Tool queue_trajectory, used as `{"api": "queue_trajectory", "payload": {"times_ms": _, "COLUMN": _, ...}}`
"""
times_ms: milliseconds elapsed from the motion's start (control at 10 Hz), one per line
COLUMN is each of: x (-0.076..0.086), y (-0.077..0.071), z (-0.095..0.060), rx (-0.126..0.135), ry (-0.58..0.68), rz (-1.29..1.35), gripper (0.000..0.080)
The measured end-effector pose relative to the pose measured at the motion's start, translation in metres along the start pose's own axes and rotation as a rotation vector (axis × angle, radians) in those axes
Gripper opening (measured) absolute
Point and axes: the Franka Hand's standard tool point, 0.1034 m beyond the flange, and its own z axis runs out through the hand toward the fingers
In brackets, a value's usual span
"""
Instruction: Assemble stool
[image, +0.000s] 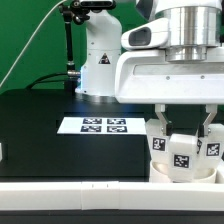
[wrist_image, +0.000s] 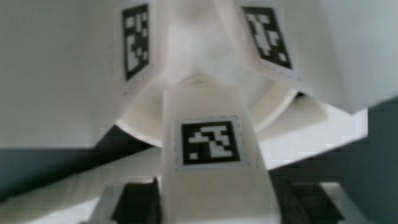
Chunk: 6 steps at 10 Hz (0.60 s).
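Jaws first: from the exterior view I see the gripper (image: 183, 126) low at that view's right, its two dark fingers (image: 160, 115) straddling a tagged white leg (image: 181, 150), but from here I cannot tell for sure whether they clamp it or only flank it. On my wrist feed the gripper (wrist_image: 212, 190) shows as two dark blurred pads at either side of a leg (wrist_image: 212, 150) with a square tag; they sit tight beside its sides, so I read them as closed on that leg, though the blur keeps me cautious. That feed also gives me what the outside camera hides: the leg runs up into the round seat (wrist_image: 178, 100), and two more legs (wrist_image: 263, 40) with tags fan away beyond it, all seemingly seated in the disc. Outside, I only make out a cluster of tagged blocks: one leg at each side (image: 157, 143) and the seat's pale edge (image: 190, 175) below them, right beside the rail (image: 80, 190) along the near border. Further toward that view's left, well apart from the stool, the marker board (image: 103, 125) lies flat on the black table (image: 40, 130). At the back of the table stands a white arm base (image: 100, 60), with a green wall (image: 30, 40) beyond it.
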Motion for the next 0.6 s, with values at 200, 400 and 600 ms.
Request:
{"api": "queue_trajectory", "payload": {"times_ms": 200, "x": -0.0025, "y": -0.0067, "z": 0.001, "rx": 0.018, "ry": 0.002, "rz": 0.19, "gripper": 0.033}}
{"api": "queue_trajectory", "payload": {"times_ms": 400, "x": -0.0025, "y": -0.0067, "z": 0.001, "rx": 0.018, "ry": 0.003, "rz": 0.169, "gripper": 0.032}}
{"api": "queue_trajectory", "payload": {"times_ms": 600, "x": -0.0026, "y": -0.0069, "z": 0.001, "rx": 0.018, "ry": 0.003, "rz": 0.169, "gripper": 0.0606}}
